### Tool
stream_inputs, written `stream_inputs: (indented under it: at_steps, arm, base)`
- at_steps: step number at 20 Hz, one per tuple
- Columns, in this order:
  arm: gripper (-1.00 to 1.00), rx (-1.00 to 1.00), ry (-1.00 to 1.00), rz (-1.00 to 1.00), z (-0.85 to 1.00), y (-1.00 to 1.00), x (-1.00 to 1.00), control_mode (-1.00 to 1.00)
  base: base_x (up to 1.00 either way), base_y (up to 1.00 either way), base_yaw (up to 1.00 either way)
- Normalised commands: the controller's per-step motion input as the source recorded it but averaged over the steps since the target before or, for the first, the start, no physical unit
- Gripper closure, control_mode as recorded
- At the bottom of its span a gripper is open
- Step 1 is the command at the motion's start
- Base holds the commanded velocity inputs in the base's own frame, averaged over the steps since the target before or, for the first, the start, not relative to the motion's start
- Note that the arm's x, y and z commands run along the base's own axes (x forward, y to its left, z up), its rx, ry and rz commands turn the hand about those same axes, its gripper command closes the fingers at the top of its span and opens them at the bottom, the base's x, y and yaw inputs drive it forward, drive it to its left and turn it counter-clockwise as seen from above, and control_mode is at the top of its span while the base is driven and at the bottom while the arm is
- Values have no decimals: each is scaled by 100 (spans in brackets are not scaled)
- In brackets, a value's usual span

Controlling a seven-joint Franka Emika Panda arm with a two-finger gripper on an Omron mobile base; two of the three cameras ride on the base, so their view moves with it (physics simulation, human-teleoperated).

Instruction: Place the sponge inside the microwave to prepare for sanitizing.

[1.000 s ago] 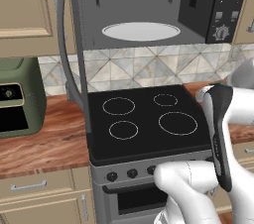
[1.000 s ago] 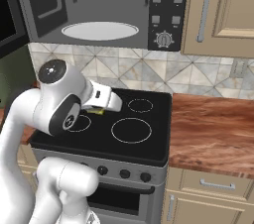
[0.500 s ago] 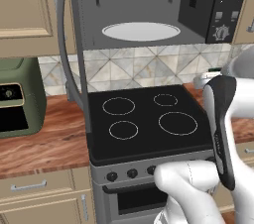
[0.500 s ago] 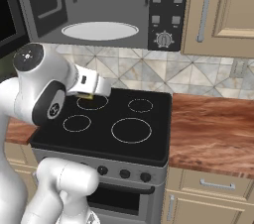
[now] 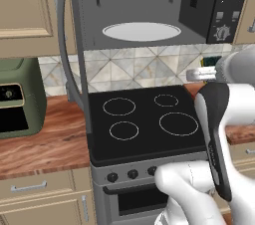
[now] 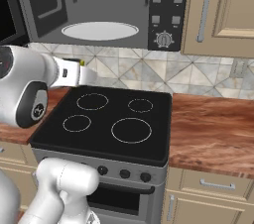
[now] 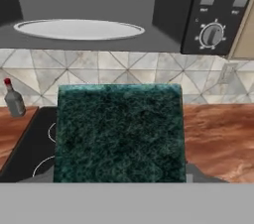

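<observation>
One small sponge (image 7: 119, 134), judged light, soft and springy, sits clamped edgewise in the jaws above the stove (image 5: 144, 119), the open microwave (image 7: 99, 10) lying toward twelve o'clock.

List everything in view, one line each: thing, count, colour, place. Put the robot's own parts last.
sponge: one, dark green top with a yellow edge, held up in the gripper in front of the backsplash, below the microwave.
microwave: one, dark grey, above the stove, door swung open, white turntable inside.
stove: one, black top with four rings, between wooden counters.
green appliance: one, olive, on the left counter.
bottle: one, grey with a red cap, on the counter by the backsplash.
cabinets: beige, above and below the counters.
gripper: one, white, closed on the sponge.
</observation>
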Motion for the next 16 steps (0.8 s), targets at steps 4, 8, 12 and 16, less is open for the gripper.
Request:
stream_inputs:
  at_steps: [4,8,12,16]
  arm:
    - [100,0,-1,0,79,23,0,-100]
    - [100,0,0,0,70,18,0,-100]
    - [100,1,0,5,38,0,0,-100]
    - [100,10,-1,9,0,0,10,-100]
  base:
    - [0,0,0]
    - [0,0,0]
    - [0,0,0]
    - [0,0,0]
